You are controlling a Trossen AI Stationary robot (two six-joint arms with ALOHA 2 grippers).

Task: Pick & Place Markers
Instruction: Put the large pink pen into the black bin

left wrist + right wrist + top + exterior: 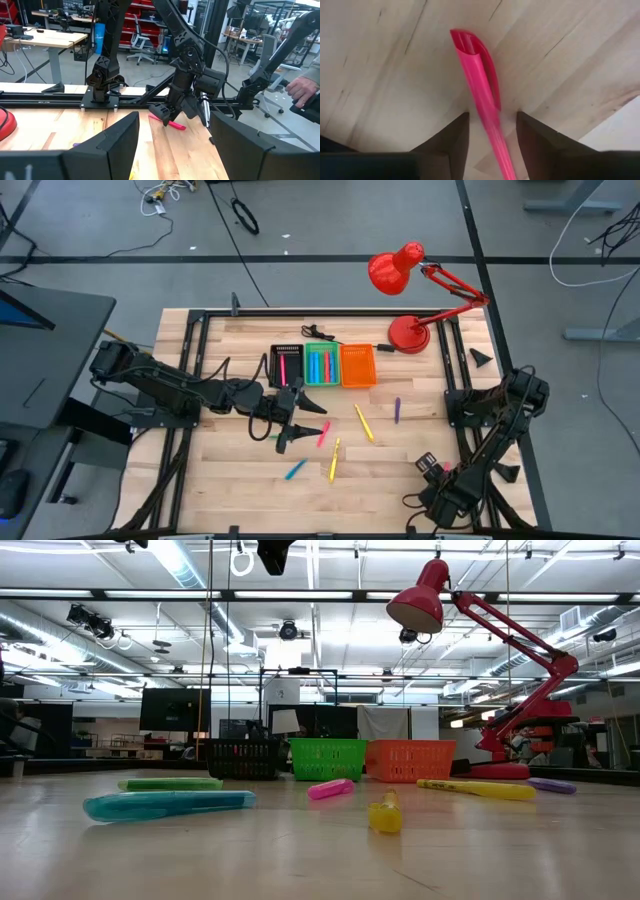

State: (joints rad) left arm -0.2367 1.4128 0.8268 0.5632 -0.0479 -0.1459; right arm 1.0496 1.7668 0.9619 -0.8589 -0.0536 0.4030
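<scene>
While the left gripper (299, 425) is hovering near the black and green bins (jaws part open), the right gripper (491, 117) is straddling a pink marker (477, 65), fingers parted either side, well apart from those bins

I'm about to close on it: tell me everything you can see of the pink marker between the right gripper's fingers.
The pink marker is a slim, glossy stick of bright pink plastic, its far end cut slanted with a groove running back along the body. It lies flat on the pale wooden table, lengthwise between the two dark fingers of the right gripper, which is open and straddles its middle. Whether either finger touches it cannot be told; nothing else does.
</scene>
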